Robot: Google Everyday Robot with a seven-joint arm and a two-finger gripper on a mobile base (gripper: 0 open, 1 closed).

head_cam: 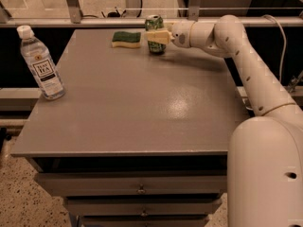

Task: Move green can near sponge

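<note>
Touching green can [155, 46], gripper [150, 34]; bottle [41, 65] reads "TEA".

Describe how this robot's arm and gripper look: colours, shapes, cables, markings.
The arm is glossy white, made of smooth rounded tubular segments with bulbous joints, rising from a large rounded white housing with a small dark hole. A thin grey cable loops behind it. The gripper, at the grey table's far edge by the small green aluminium can, is pale yellow. No lettering shows.
</note>
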